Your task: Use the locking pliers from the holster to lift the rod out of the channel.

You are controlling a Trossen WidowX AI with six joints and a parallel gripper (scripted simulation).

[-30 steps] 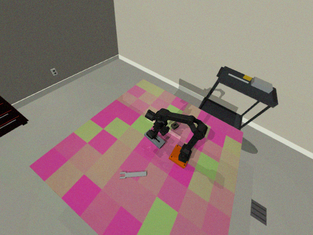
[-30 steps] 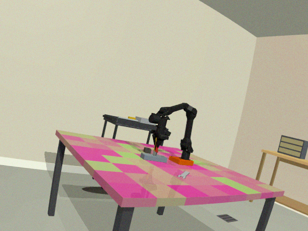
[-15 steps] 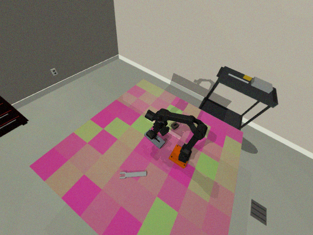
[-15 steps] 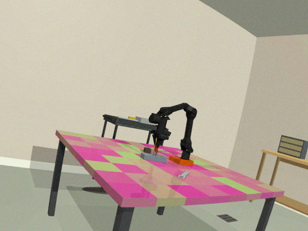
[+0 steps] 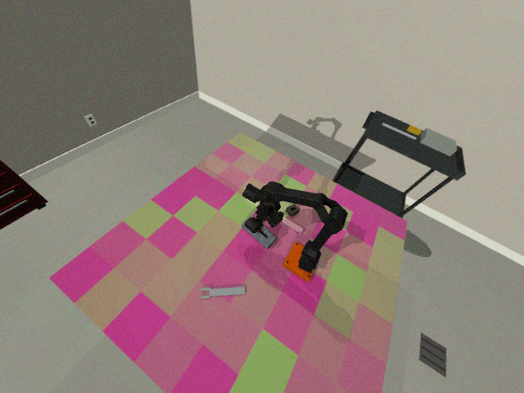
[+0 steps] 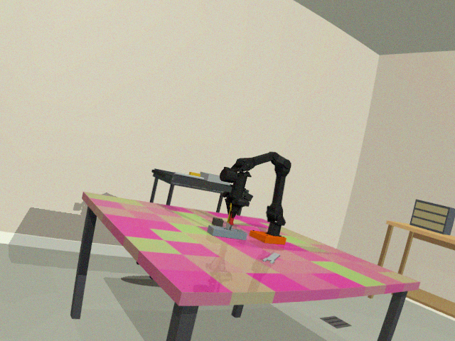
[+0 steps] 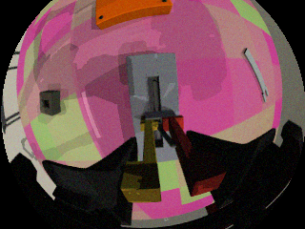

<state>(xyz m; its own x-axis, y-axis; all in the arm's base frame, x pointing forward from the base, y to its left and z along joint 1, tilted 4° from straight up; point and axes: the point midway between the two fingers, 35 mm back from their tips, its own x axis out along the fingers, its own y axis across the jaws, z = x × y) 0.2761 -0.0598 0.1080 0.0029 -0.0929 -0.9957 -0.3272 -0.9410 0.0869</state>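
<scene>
The pliers [image 5: 263,222] [image 6: 231,221] [image 7: 149,148] are standing over the grey block [image 5: 268,241] [image 6: 227,232] [image 7: 167,72], their yellow and red handles rising from the head at its narrow channel [image 7: 153,86]. The gripper [image 5: 263,226] [image 6: 230,215] [image 7: 162,139] is closing its fingers on those handles, one black finger lying on the outer side of each. The head is hiding part of the channel, so whether the pliers' own jaws are gripping the rod is impossible to tell. The block is lying flat on the patchwork table [image 5: 156,249] [image 6: 253,298] [image 7: 205,114].

Near the block, the dark holster [image 5: 292,210] [image 6: 217,222] [image 7: 50,102] is sitting with its opening unfilled. A pale pink strip [image 5: 292,224] [image 7: 91,114] is lying between the two. The black arm [image 5: 300,196] [image 6: 279,187] is arching over from its orange base plate [image 5: 291,258] [image 6: 259,236] [image 7: 133,11]. Well apart from the block, a grey wrench [image 5: 226,291] [image 6: 271,258] [image 7: 255,73] is lying flat on the table. Beyond the table, a dark cart [image 5: 393,142] [image 6: 176,179] is standing by the wall, carrying a yellow item and a grey box.
</scene>
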